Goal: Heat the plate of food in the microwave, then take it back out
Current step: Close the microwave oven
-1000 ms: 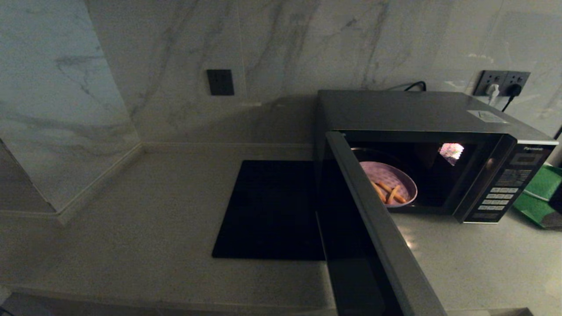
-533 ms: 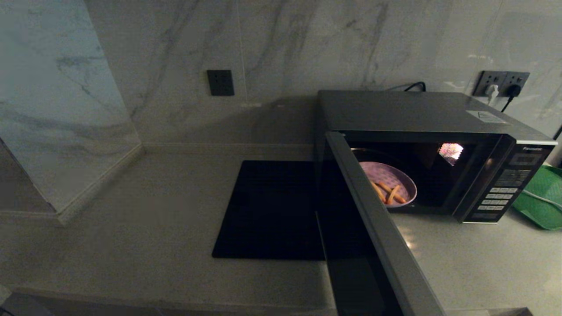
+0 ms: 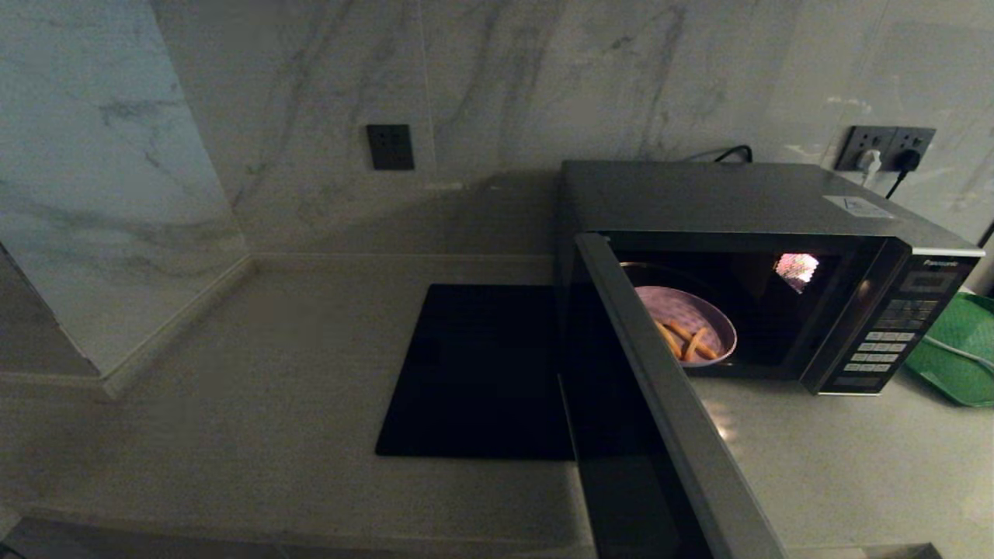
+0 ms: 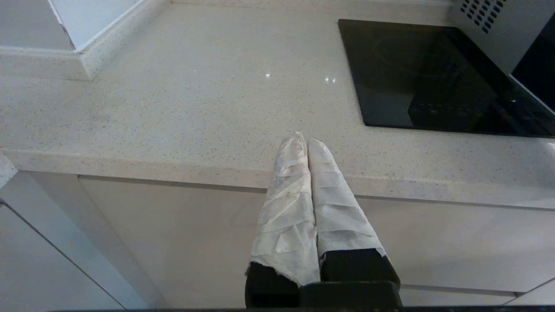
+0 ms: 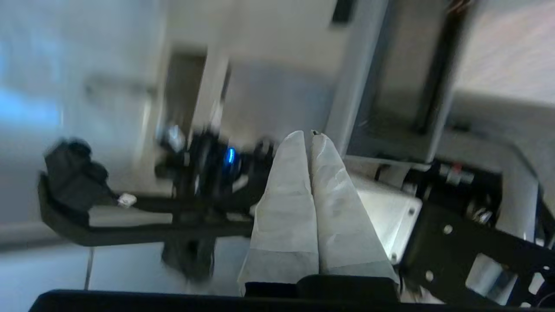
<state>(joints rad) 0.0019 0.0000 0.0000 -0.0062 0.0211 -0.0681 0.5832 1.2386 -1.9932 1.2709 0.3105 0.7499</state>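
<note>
The microwave [image 3: 745,202] stands on the counter's right side with its door [image 3: 668,411] swung wide open toward me. Inside the lit cavity rests the lilac-pink plate [image 3: 687,320] holding a few orange sticks. Neither arm shows in the head view. My left gripper [image 4: 307,141] is shut and empty, hovering just off the counter's front edge, left of the black slab. My right gripper [image 5: 307,135] is shut and empty too, pointing at blurred dark frame parts away from the counter.
A flat black square slab [image 3: 481,369] lies on the counter left of the microwave, partly behind the open door. A green tray [image 3: 955,357] sits at the far right. Wall sockets [image 3: 885,147] with plugs are behind the microwave.
A dark shape at the far right edge over the green tray one second ago has gone out of view. The door and plate have not moved.
</note>
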